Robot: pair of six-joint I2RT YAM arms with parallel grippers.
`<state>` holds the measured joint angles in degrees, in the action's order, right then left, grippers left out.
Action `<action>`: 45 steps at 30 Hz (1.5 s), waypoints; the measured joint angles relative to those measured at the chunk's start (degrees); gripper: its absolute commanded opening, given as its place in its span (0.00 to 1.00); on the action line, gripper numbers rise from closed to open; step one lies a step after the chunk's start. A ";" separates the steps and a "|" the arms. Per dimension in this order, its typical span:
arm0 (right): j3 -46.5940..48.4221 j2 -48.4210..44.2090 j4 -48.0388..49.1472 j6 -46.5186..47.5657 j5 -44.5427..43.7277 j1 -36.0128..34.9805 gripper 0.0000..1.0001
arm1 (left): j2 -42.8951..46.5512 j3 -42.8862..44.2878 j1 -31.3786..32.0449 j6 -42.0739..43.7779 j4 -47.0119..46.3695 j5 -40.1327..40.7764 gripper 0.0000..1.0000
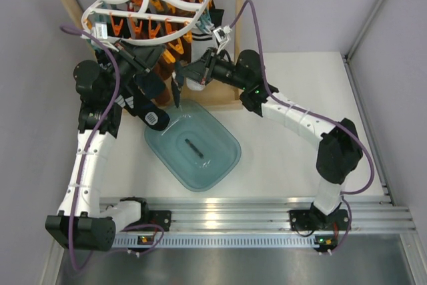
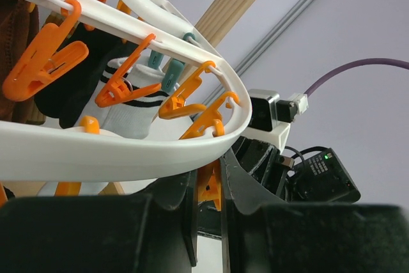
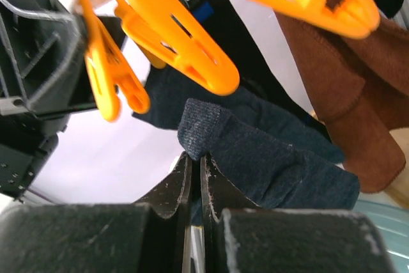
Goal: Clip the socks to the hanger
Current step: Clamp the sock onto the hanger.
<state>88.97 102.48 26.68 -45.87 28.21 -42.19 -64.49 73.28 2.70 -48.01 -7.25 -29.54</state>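
A navy sock [image 3: 268,158] is pinched in the closed right end effector [image 3: 197,180] just under the hanger [image 2: 115,155], near an orange clip [image 2: 209,191] clamped by the left end effector [image 2: 209,176]. Other socks [image 2: 70,91] are already hung; only a small thin dark object [image 1: 194,146] is left in the teal basin [image 1: 217,168].

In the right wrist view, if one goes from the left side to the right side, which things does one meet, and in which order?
Thin orange clip → broad orange clip → navy sock, its cuff pinched in the right hand → brown sock at the right edge.
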 measured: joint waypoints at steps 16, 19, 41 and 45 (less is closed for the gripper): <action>3.43 0.13 0.72 -0.98 -0.11 -0.02 0.00 | 0.07 -0.76 -0.02 0.63 0.15 0.04 0.00; 3.43 0.31 0.72 -1.38 0.02 -0.07 0.00 | 0.07 -0.76 -0.02 0.59 0.15 0.04 0.00; 3.41 0.35 1.75 -1.75 2.97 -1.77 0.00 | 0.07 -0.76 -0.02 0.28 0.09 0.09 0.00; 4.31 0.85 1.97 -1.66 3.15 -1.84 0.00 | 0.07 -0.79 -0.02 0.20 0.07 0.09 0.00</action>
<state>93.27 103.33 28.64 -47.53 31.35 -44.03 -64.42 72.49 2.68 -47.81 -7.18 -29.45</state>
